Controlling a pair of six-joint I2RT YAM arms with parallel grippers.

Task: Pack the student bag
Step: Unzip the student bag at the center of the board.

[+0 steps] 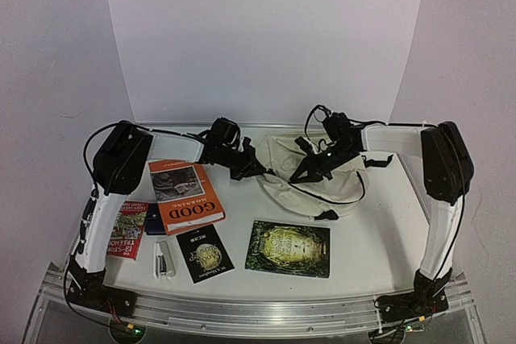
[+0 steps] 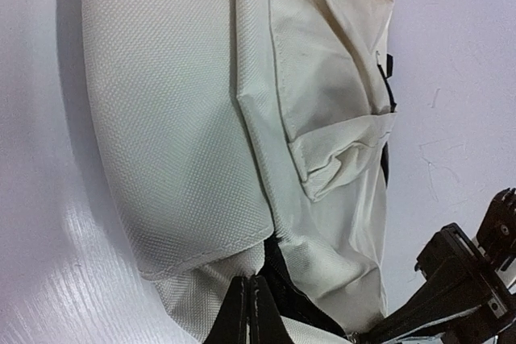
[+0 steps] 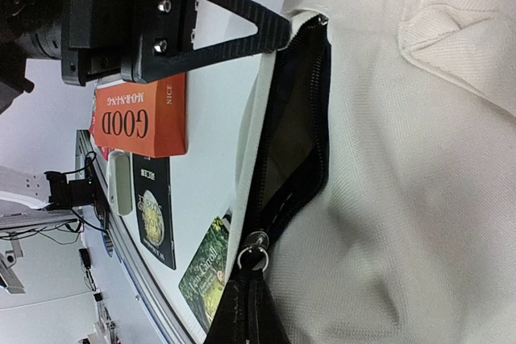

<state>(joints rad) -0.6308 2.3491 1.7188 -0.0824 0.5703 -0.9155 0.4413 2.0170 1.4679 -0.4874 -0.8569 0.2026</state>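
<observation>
The student bag (image 1: pixel 322 175) lies on the tabletop (image 1: pixel 379 231), its zipper (image 3: pixel 302 118) partly open. The left end effector (image 1: pixel 258 169) is clamped on the bag's fabric at the zipper's end, and the right end effector (image 1: pixel 300 176) is pinched on the zipper pull (image 3: pixel 254 257). The orange book (image 1: pixel 187 195), green book (image 1: pixel 289 249) and stapler (image 1: pixel 164 259) beside the bag are not yet packed.

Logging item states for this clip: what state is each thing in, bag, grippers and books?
Cream fabric student bag: lying flat, black zipper partly open.
Left gripper: shut on bag's edge.
Right gripper: shut at zipper pull.
Orange paperback: closed, unpacked.
Dark green book: closed, unpacked.
Small black book: closed, unpacked.
</observation>
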